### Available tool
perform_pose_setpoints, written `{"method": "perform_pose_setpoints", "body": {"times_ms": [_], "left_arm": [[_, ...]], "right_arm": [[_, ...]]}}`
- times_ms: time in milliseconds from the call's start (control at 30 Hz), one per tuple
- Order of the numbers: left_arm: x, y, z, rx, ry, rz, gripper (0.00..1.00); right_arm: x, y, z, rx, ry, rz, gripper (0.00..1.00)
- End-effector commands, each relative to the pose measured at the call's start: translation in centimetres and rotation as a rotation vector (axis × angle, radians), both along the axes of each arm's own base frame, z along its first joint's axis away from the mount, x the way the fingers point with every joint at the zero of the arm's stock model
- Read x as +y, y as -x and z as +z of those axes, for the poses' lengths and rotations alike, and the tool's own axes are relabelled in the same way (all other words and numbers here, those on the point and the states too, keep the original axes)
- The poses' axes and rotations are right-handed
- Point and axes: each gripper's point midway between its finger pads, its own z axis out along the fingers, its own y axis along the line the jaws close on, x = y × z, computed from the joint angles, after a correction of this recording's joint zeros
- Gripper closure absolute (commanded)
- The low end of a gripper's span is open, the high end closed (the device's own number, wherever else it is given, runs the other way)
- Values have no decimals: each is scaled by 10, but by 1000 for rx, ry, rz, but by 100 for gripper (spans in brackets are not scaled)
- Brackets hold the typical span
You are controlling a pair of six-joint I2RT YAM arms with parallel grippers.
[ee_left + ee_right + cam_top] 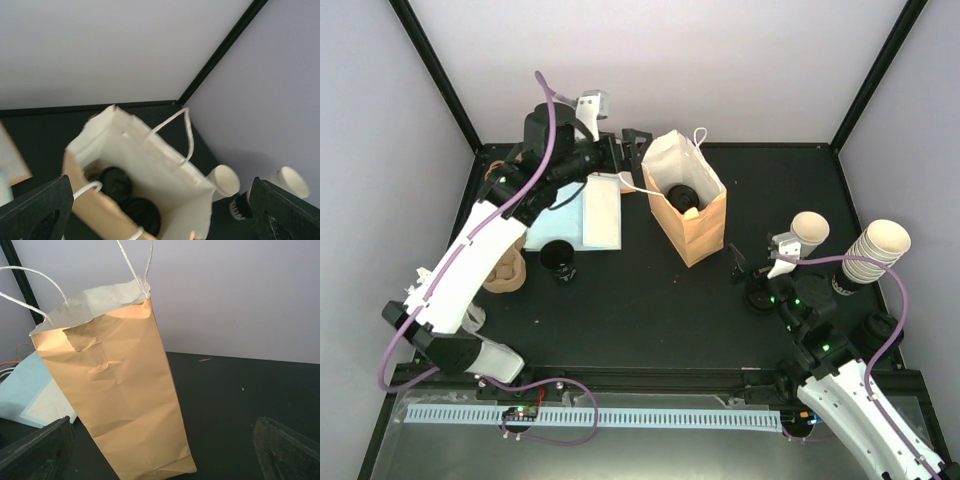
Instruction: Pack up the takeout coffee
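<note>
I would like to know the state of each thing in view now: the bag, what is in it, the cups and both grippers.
Brown paper bag: upright, mouth open, handles up.
Two round black lids: inside the bag, facing up; what is beneath them is hidden.
Stacked cream paper cups: lidless, outside the bag.
Left gripper: open, empty, near the bag's mouth.
Right gripper: open, empty, facing the bag's side.

A brown paper bag (150, 165) with a white lining fills the middle, mouth gaping upward. One white cord handle (189, 134) arches at one o'clock, and another curls at seven o'clock. Deep inside, toward seven o'clock, sit two round black lids (142, 214) side by side; whatever is under them is hidden. The left gripper (160, 205) has its black fingers (37, 212) spread to the corners at eight and four o'clock, gripping nothing. Two cream cups (223, 180) lie beyond the bag at four o'clock on the black table (45, 130).
</note>
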Motion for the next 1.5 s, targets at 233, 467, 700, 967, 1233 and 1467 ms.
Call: {"method": "perform_pose_setpoints", "body": {"times_ms": [233, 467, 700, 967, 1233, 1467], "left_arm": [[194, 90, -47, 76, -474, 581, 12], [290, 164, -116, 208, -498, 881, 42], [335, 185, -157, 377, -540, 1140, 46], [353, 189, -171, 427, -465, 1328, 50], [370, 171, -179, 429, -493, 1432, 63], [374, 168, -190, 482, -451, 1453, 64]], "right_arm": [[-6, 2, 7, -25, -28, -23, 0], [-4, 2, 7, -34, -41, -15, 0], [0, 2, 10, -37, -45, 6, 0], [1, 5, 11, -43, -53, 19, 0], [3, 6, 11, -47, -60, 30, 0], [2, 6, 13, -47, -54, 29, 0]]}}
